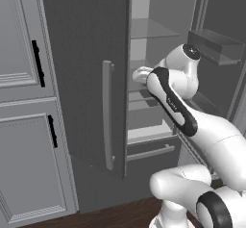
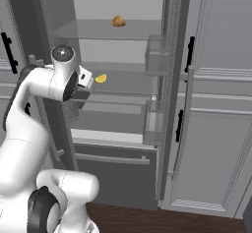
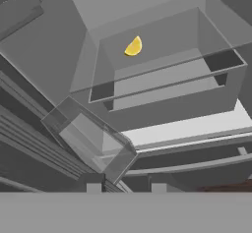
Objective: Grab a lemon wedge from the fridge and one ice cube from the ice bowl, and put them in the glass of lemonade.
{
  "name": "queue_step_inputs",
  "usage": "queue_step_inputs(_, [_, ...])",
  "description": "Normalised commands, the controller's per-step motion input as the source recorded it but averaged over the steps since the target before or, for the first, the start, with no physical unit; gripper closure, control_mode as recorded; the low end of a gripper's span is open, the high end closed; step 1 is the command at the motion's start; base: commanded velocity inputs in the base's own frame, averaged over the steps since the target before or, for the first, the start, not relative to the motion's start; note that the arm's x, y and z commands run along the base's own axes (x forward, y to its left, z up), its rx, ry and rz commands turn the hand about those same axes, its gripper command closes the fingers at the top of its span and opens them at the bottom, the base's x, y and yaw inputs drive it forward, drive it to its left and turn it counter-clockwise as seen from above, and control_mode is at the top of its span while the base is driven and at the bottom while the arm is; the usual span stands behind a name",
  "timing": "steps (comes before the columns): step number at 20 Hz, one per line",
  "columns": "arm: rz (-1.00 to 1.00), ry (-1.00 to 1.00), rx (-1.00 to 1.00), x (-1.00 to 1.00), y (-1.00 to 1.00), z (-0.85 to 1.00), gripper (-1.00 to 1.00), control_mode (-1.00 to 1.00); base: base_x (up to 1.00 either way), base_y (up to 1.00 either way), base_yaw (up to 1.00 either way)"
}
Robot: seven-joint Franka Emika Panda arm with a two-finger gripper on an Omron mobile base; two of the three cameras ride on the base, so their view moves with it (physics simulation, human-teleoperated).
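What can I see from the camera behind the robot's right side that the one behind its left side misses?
Right base view: the lemon wedge lying on a clear fridge shelf just beyond the gripper, a small brown item on the shelf above, and the paneled cabinets to the fridge's right.
Left base view: the open fridge door's long bar handle and the cabinets to its left.
Both: the white arm reaching into the open fridge, and the bottom drawer.
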Motion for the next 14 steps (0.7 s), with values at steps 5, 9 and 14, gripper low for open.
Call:
queue_step_inputs(5, [0.07,0.23,0.23,0.99,0.25,-0.53,-1.0,-1.0,0.0,0.0,0.0])
queue_step_inputs(9, [0.1,0.3,0.23,0.59,0.06,-0.12,-1.0,-1.0,0.0,0.0,0.0])
queue_step_inputs(14, [0.15,0.28,0.19,0.0,0.04,-0.06,-1.0,-1.0,0.0,0.0,0.0])
